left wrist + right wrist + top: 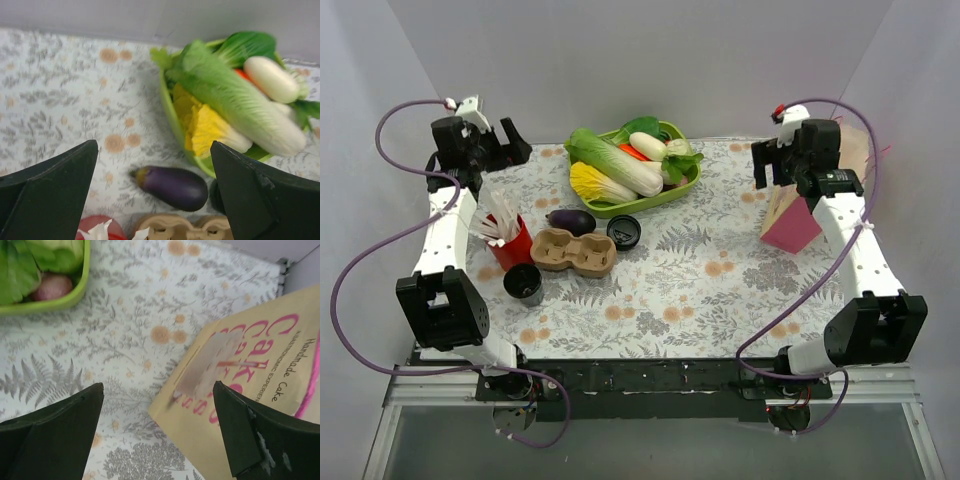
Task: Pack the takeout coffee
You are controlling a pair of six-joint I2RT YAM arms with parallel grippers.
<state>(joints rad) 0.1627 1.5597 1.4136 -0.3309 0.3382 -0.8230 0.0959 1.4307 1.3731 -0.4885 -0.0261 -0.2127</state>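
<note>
The takeout coffee (pixel 524 284), a small dark cup, stands upright on the floral cloth near the front left, just left of the brown two-hole carrier (pixel 575 251). A round black lid-like piece (pixel 624 231) lies right of the carrier; only its edge (pixel 216 196) shows in the left wrist view. My left gripper (pixel 505 145) is open and empty, raised at the back left, far from the cup. In its wrist view (pixel 154 145) it looks down on the carrier's rim (pixel 185 227). My right gripper (pixel 772 165) is open and empty at the back right, also shown in its wrist view (pixel 157 385).
A red cup of white straws (pixel 508 240) stands behind the coffee. A purple eggplant (pixel 570 221) (pixel 172 186) lies behind the carrier. A green tray (pixel 692 180) of vegetables sits at the back centre. A cream-and-pink cake bag (pixel 798 215) (pixel 250 390) stands below the right gripper.
</note>
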